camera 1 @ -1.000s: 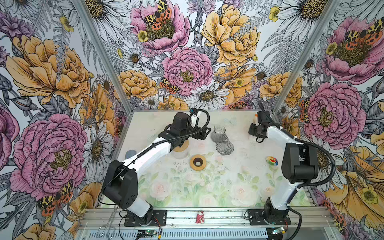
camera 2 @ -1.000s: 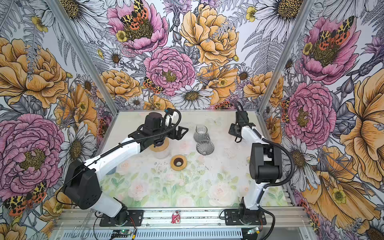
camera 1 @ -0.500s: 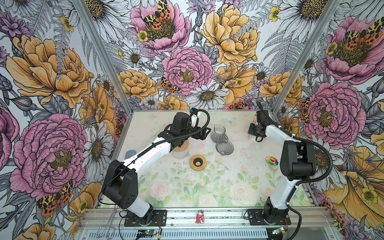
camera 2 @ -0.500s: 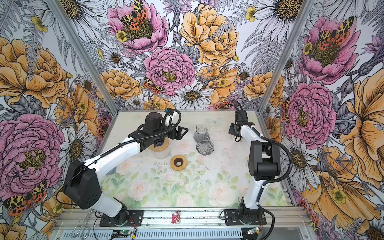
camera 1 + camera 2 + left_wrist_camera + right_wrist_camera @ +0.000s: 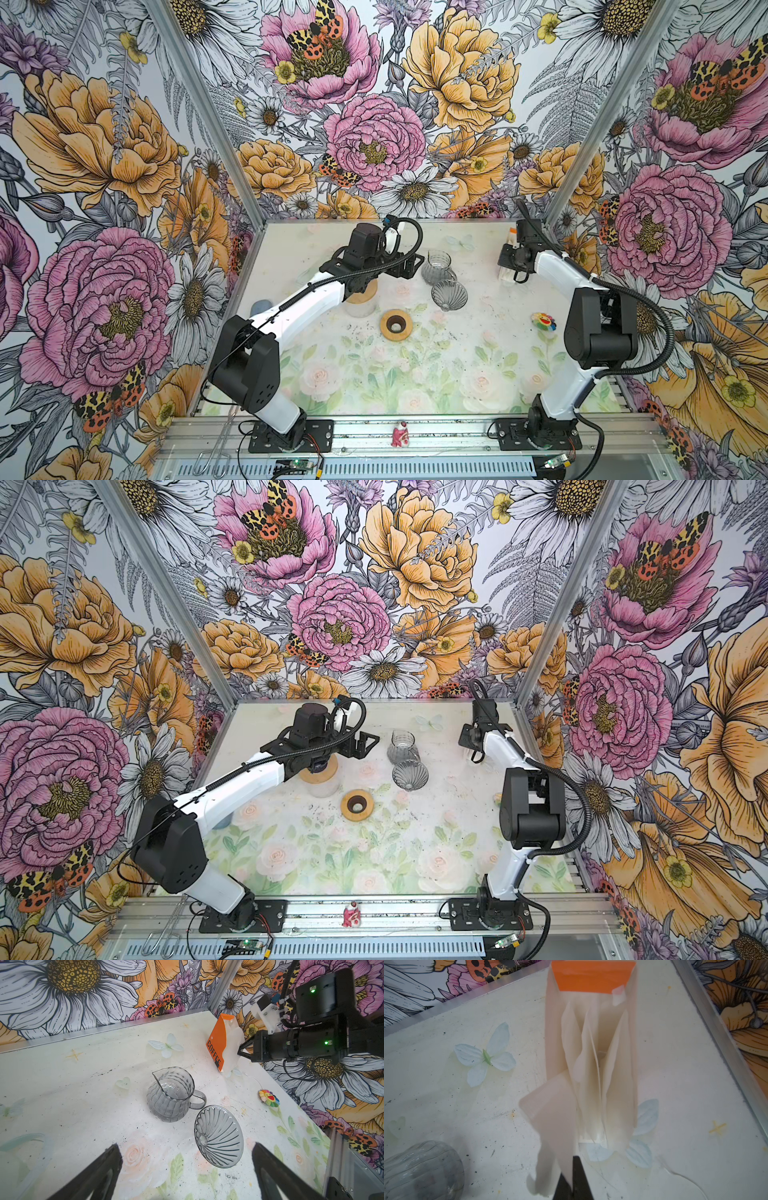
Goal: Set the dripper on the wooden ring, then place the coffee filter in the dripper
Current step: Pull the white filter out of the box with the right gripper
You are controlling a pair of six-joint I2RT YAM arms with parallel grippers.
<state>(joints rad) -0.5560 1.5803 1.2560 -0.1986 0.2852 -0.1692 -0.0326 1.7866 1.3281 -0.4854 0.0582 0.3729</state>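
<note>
Far back on the right of the bench (image 5: 83, 1084), the right pincer (image 5: 240, 1051) is shut tight on one thin white coffee filter (image 5: 552, 1118). The right wrist view shows the two black fingers (image 5: 579, 1176) pressed together with the paper pinched between them. The filter sticks out to the side, and its far end overlaps the open side of an orange and white box (image 5: 217, 1043). More white filters stand folded in that box, and the word COFFEE is on its orange side. The box stands upright close to the back corner, in the upper right of the bench in both top views. The dripper (image 5: 220, 1136) is a gray glass cone with ribs. It lies tipped on its side near the middle of the bench, well apart from the filter. A glass jug (image 5: 170, 1097) with a handle stands upright just beside the dripper, a little farther back. The left pincer (image 5: 409, 266) is wide open and holds nothing. It hangs over the bench, just left of the jug in both top views. A wooden ring (image 5: 396, 325) lies flat in front of the dripper. A little smiling rainbow flower (image 5: 269, 1098) sits by the right edge of the bench.
</note>
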